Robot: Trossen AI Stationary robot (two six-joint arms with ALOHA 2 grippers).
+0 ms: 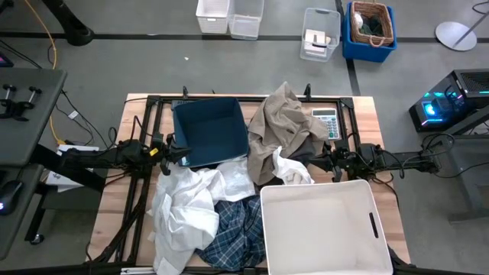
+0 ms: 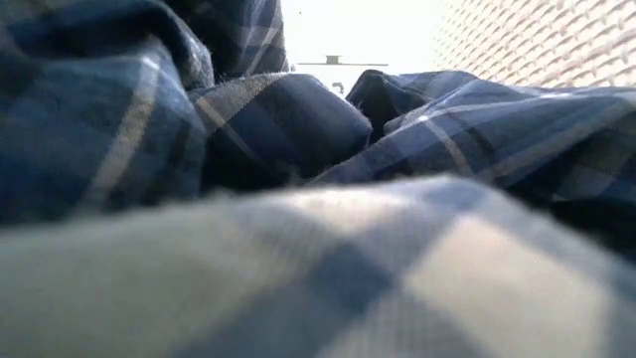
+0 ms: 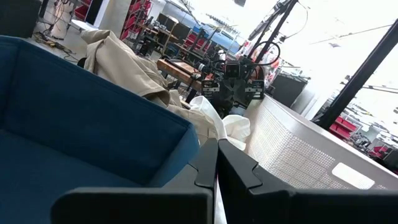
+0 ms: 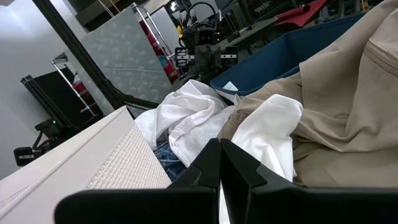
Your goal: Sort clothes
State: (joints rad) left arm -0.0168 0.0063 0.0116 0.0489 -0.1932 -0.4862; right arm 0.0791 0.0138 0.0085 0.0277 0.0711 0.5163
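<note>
Clothes are lying heaped on the table [image 1: 367, 114] around the blue bin [image 1: 210, 131], which is serving as the landmark: the khaki piece [image 1: 283, 126] is bunched just right of the bin, the white shirts [image 1: 187, 202] are spilling from its near edge toward the camera side, and the plaid shirt [image 1: 233, 233] is sitting below them, pressed against the white bin [image 1: 325, 229]. Both arms are waiting low at the table's sides; the left pincer [image 3: 216, 163] is resting at the bin's left wall with its fingers pressed shut on nothing, and the right pincer [image 4: 219, 163] is sitting closed and empty on the far side of the khaki piece from the bin. Nothing looks sorted yet. For a clean pick, the nearer pincer should be opening first, then pinching one raised fold only, since the shirts are overlapping and could be dragging neighbours along.
</note>
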